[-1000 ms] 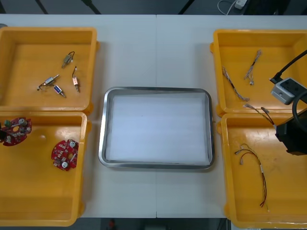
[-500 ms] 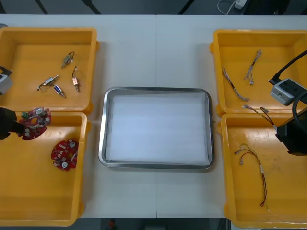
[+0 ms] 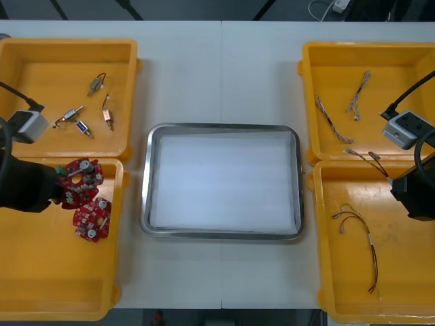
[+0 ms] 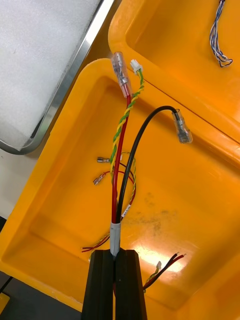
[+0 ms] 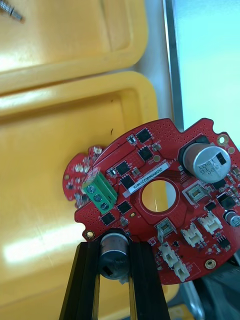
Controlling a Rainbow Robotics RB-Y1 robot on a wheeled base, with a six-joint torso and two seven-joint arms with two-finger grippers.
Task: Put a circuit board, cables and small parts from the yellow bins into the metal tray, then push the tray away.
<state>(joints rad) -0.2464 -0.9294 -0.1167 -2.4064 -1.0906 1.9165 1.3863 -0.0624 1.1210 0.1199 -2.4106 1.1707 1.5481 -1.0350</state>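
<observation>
My left gripper [image 3: 62, 185] is shut on a round red circuit board [image 3: 80, 179], held above the near left yellow bin [image 3: 54, 285]. In the left wrist view the fingers [image 5: 87, 280] clamp a cylindrical part at the edge of the board [image 5: 165, 200]. A second board [image 3: 92, 219] lies in the bin just below it. The metal tray [image 3: 221, 126], white inside, sits between the bins. At the right edge, my right gripper [image 4: 116, 252] is shut on a bundle of red, black and yellow-green cables [image 4: 122, 150] over the near right bin [image 3: 408, 299].
Several small metal parts [image 3: 88, 109] lie in the far left bin. The far right bin holds thin cables [image 3: 340, 112], among them a blue and white one [image 4: 220, 30]. A red and yellow cable [image 3: 360, 234] rests in the near right bin.
My left gripper has carried the circuit board to the right, from the table's left edge towards the tray. The right arm and its cable bundle have stayed put.
</observation>
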